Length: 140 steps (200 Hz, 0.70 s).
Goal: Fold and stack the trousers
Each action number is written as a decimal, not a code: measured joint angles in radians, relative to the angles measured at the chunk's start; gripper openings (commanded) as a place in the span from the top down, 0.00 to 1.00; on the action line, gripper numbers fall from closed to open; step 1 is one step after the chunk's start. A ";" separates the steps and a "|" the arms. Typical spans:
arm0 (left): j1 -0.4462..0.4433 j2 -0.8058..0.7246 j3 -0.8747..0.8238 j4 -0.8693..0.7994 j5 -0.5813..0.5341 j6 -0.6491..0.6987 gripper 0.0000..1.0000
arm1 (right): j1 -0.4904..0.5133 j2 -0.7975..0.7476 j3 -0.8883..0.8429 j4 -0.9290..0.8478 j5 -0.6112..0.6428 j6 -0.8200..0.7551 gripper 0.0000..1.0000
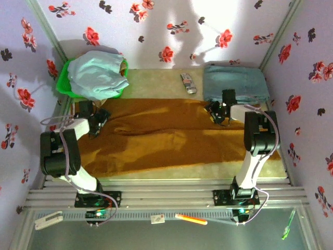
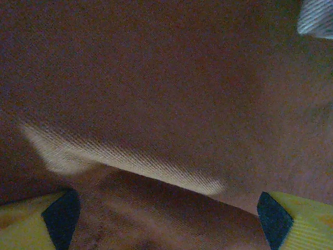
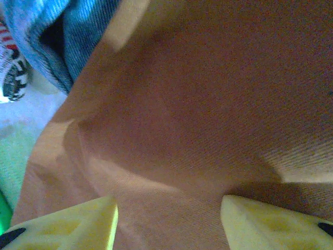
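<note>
Your left claw [image 2: 167,214] is gaping wide and your right claw [image 3: 169,219] is standing half-open, both gripping nothing, close over the trousers [image 1: 166,138]. Mustard-brown cloth is lying spread lengthwise across the table [image 1: 156,83], rumpling in long creases.

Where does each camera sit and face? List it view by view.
Top external: above, behind, looking down on the table; left arm, right arm show.
Left wrist: on the left arm, facing down at the trousers; its fingers show.
Right wrist: on the right arm, facing trousers and blue denim; its fingers show.
Shared: the trousers.
</note>
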 measured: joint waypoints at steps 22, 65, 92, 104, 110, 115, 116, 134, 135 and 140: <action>-0.018 -0.017 -0.027 0.032 0.008 0.004 0.07 | -0.053 -0.014 -0.030 0.015 -0.048 -0.002 0.39; -0.064 -0.049 -0.032 -0.003 0.010 0.037 0.07 | -0.116 -0.019 -0.021 -0.015 -0.082 -0.021 0.37; -0.063 -0.193 -0.027 -0.169 -0.094 0.032 0.05 | -0.073 -0.045 -0.011 -0.071 -0.071 -0.039 0.36; -0.055 -0.299 -0.016 -0.275 -0.155 0.011 0.03 | -0.040 -0.075 -0.011 -0.103 -0.068 -0.040 0.35; -0.043 -0.355 -0.015 -0.315 -0.176 -0.002 0.03 | -0.018 -0.098 -0.011 -0.116 -0.066 -0.044 0.35; -0.024 -0.404 -0.015 -0.347 -0.189 -0.010 0.03 | -0.002 -0.117 -0.011 -0.123 -0.065 -0.047 0.36; -0.022 -0.410 -0.015 -0.352 -0.192 -0.011 0.03 | 0.002 -0.123 -0.011 -0.125 -0.065 -0.047 0.36; 0.101 -0.561 -0.021 -0.459 -0.227 -0.047 0.05 | 0.064 -0.195 -0.011 -0.146 -0.064 -0.055 0.36; 0.107 -0.566 -0.023 -0.463 -0.226 -0.048 0.05 | 0.069 -0.200 -0.011 -0.147 -0.064 -0.055 0.36; 0.159 -0.600 -0.033 -0.486 -0.232 -0.057 0.05 | 0.084 -0.216 -0.011 -0.151 -0.064 -0.055 0.36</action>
